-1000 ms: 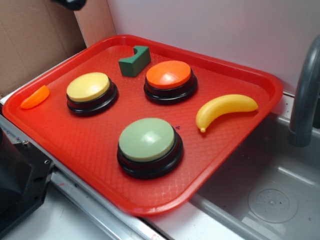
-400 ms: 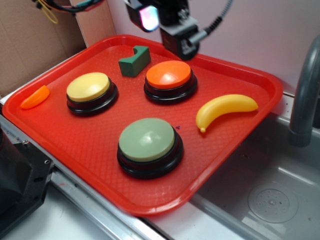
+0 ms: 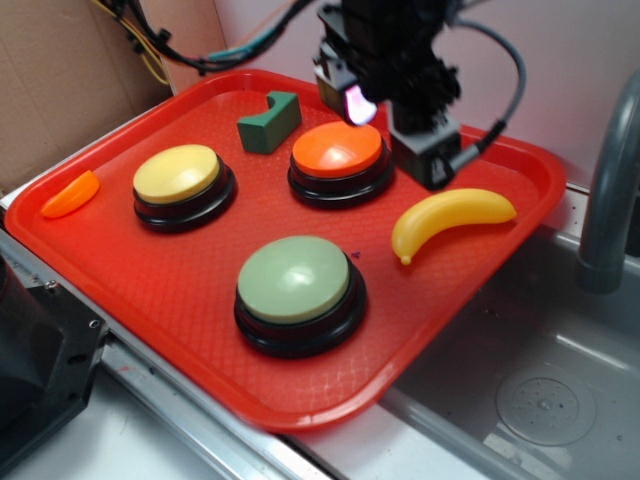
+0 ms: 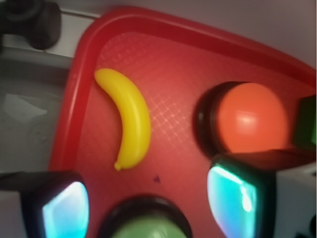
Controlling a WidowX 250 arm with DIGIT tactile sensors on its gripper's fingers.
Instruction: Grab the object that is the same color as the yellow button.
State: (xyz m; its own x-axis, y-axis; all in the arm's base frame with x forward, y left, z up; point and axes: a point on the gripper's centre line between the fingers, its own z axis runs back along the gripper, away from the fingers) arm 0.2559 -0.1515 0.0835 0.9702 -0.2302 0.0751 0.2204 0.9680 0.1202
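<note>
The yellow toy banana [image 3: 450,222] lies on the right side of the red tray [image 3: 150,290], near its rim. In the wrist view the banana [image 4: 126,124] lies ahead and left of the jaws. The yellow button [image 3: 178,178] stands at the left of the tray and is out of the wrist view. My gripper [image 3: 395,135] hangs open and empty above the tray, between the orange button [image 3: 337,150] and the banana, touching nothing. In the wrist view the gripper [image 4: 151,203] shows both glowing pads wide apart.
A pale green button [image 3: 295,280] stands at the tray's front, below the jaws in the wrist view [image 4: 143,223]. A dark green block [image 3: 268,120] and an orange wedge [image 3: 70,195] lie on the tray. A sink [image 3: 540,390] and grey faucet [image 3: 610,200] are at the right.
The gripper came into view from the top and moved down and to the right, from behind the orange button to above the gap beside the banana. The objects have not moved.
</note>
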